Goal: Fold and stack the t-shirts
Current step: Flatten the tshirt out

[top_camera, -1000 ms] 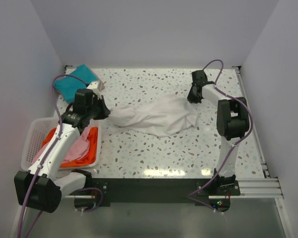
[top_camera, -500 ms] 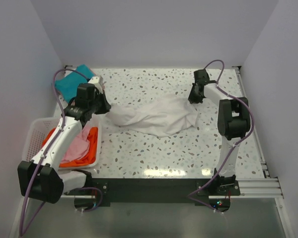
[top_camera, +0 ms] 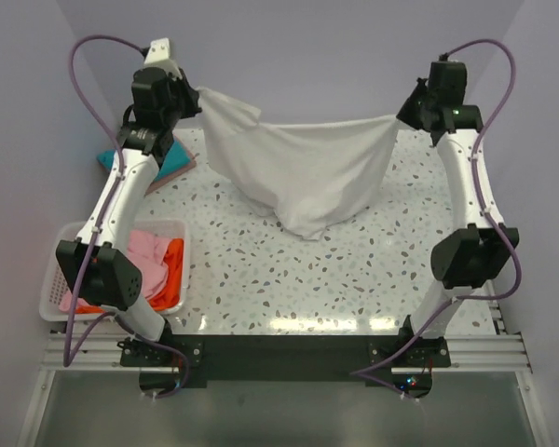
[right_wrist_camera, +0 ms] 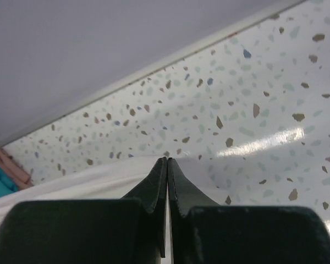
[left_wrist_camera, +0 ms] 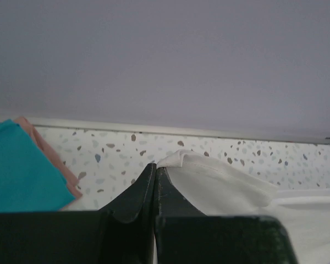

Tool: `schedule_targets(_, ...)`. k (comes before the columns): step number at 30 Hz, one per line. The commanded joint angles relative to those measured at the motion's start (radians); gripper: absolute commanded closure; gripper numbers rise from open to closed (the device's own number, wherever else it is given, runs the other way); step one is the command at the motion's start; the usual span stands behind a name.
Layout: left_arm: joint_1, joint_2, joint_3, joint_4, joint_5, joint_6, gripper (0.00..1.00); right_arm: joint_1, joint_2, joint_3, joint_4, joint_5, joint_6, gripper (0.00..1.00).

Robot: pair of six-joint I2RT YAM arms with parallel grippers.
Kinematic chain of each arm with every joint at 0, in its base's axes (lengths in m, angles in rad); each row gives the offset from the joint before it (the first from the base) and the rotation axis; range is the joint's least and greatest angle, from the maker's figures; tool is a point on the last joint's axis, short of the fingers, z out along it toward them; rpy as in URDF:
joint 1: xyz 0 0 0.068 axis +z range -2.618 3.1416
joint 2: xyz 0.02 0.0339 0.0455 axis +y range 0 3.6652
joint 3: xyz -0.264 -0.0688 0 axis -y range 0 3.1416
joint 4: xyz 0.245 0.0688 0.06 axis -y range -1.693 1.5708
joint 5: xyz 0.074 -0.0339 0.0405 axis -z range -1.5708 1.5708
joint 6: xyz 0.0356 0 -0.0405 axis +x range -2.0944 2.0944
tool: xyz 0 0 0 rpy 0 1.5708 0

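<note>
Slippage looks like the risk: left gripper (top_camera: 194, 97) at 10 o'clock and right gripper (top_camera: 401, 116) at 2 are each pinched shut on just a thin edge of the white shirt (top_camera: 303, 172) sagging over the table (top_camera: 289, 279) toward 12, so a hard tug apart could drop it crumpled.

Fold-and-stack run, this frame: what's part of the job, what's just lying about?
Job: white t-shirt, hanging between left gripper and right gripper, both shut on it; teal shirt lying back left; pink shirt and orange shirt in the white lattice basket.
Just there: the white lattice basket itself; speckled table.
</note>
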Motion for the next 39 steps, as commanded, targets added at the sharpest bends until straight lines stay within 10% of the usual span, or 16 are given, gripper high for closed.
schedule_targets(1, 0.020, 0.011, 0.190, 0.158, -0.040, 0.026, 1.00, 0.010, -0.101, 0.101, -0.024, 0.009, 0.016, 1.00)
schedule_targets(11, 0.020, -0.218, 0.162, 0.463, 0.119, 0.069, 1.00, 0.010, -0.429, 0.006, 0.211, 0.048, -0.119, 1.00)
schedule_targets(19, 0.020, -0.451, 0.091, 0.402, 0.210, 0.126, 1.00, 0.010, -0.727, -0.128, 0.289, 0.084, -0.168, 1.00)
schedule_targets(39, 0.017, -0.145, 0.157, 0.338, 0.477, -0.008, 1.00, 0.010, -0.537, -0.264, 0.361, 0.080, -0.213, 1.00)
